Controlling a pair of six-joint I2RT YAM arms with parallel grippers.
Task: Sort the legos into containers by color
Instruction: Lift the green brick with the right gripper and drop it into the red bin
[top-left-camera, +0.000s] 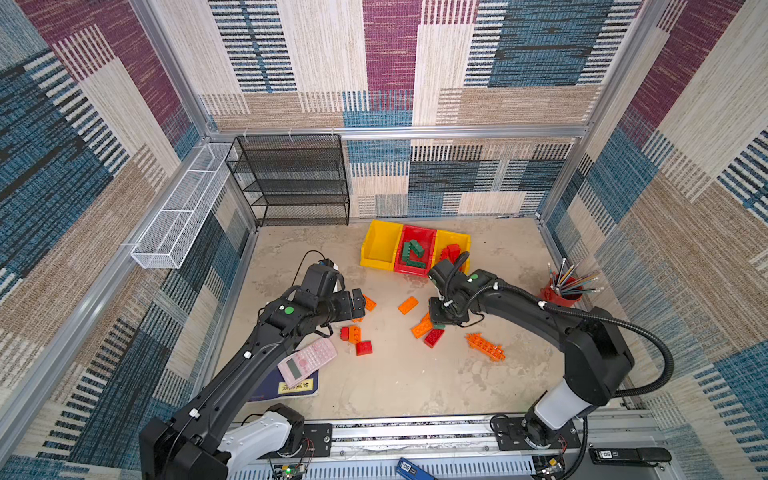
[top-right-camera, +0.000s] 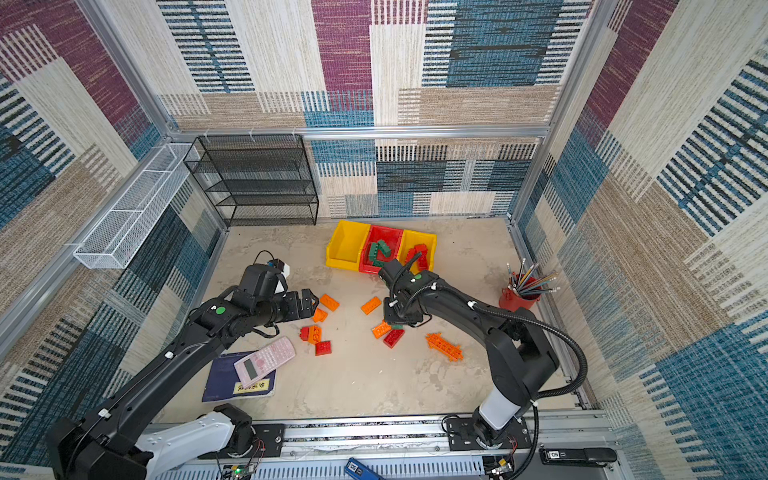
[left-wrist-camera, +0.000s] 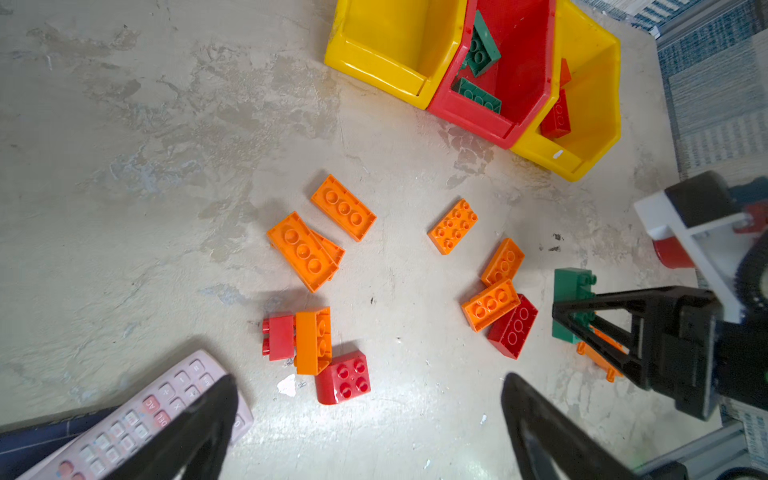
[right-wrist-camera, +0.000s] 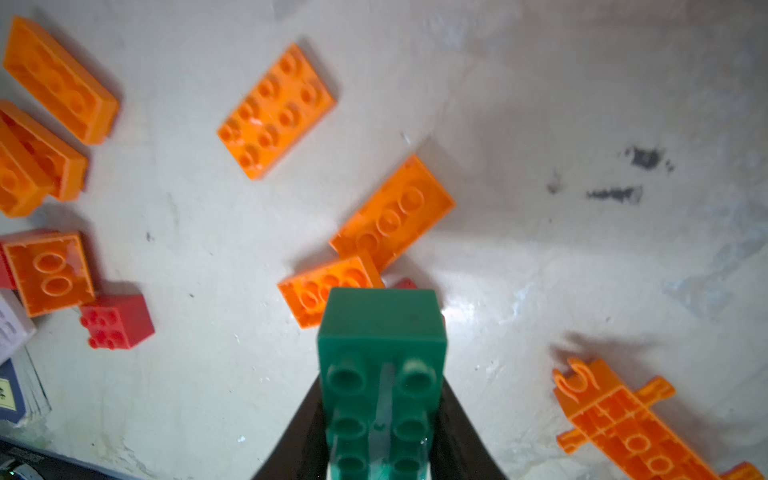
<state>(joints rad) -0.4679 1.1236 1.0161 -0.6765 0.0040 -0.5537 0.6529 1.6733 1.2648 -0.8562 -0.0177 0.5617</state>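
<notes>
Closed on the sides of a green brick (right-wrist-camera: 380, 328), the right hand (right-wrist-camera: 382, 436) is likely taking it to the red bin (left-wrist-camera: 469, 112), which holds other green bricks (top-left-camera: 415, 251); the left hand (left-wrist-camera: 365, 436) gapes wide, empty.

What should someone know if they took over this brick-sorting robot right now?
Right gripper: jaws shut on a green brick, beside the loose pile.
Left gripper: jaws open, empty, above the orange bricks.
Done: green bricks are in the red bin; red bricks are in the right yellow bin.
Left: the held brick probably goes in the red bin. Three loose red bricks, every orange brick and the orange lattice piece lie on the table. The left yellow bin looks empty, probably for orange.
</notes>
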